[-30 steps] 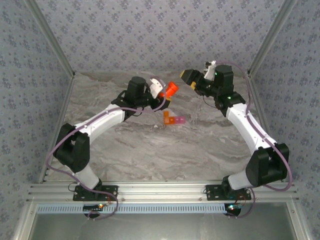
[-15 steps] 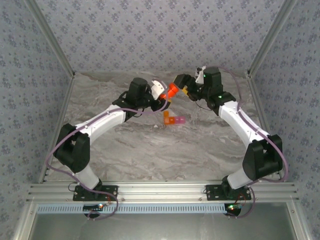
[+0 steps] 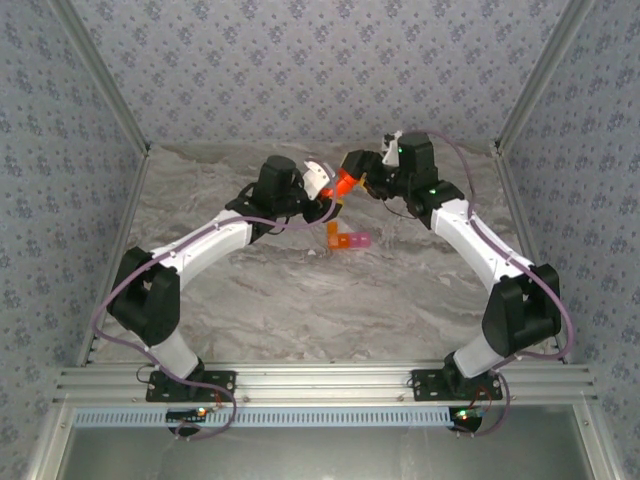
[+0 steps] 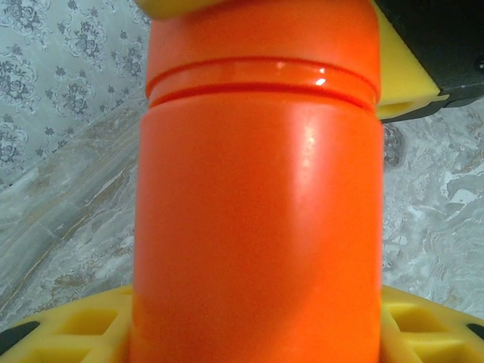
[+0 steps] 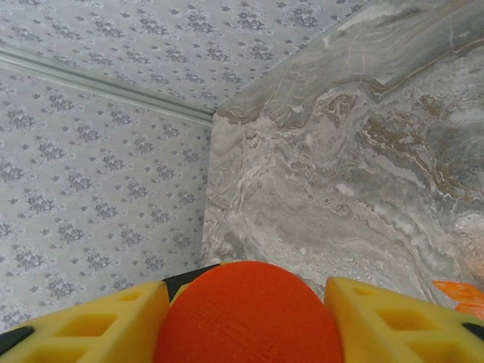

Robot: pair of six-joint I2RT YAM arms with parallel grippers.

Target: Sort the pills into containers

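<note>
Gripping one orange bottle (image 4: pixel 257 227) with the left gripper and closing the right on its cap above the marble table (image 3: pixel 300 300).

Left gripper (image 3: pixel 332 196) pinches the bottle's body, its yellow fingers (image 4: pixel 68 333) pressed to either side; the bottle's base is cut off in the left wrist view. Right gripper (image 3: pixel 357 172) is still closing on the cap (image 5: pixel 246 314), with yellow pads on both sides; any contact line sits at the frame's bottom edge. The pill box (image 3: pixel 347 238) lies on the table just below the two grippers, orange cell left, pink cell right. It is too small to tell whether its lids are open or whether any pills lie inside. An orange sliver (image 5: pixel 457 293) at the right wrist view's edge is cropped and unclear.
</note>
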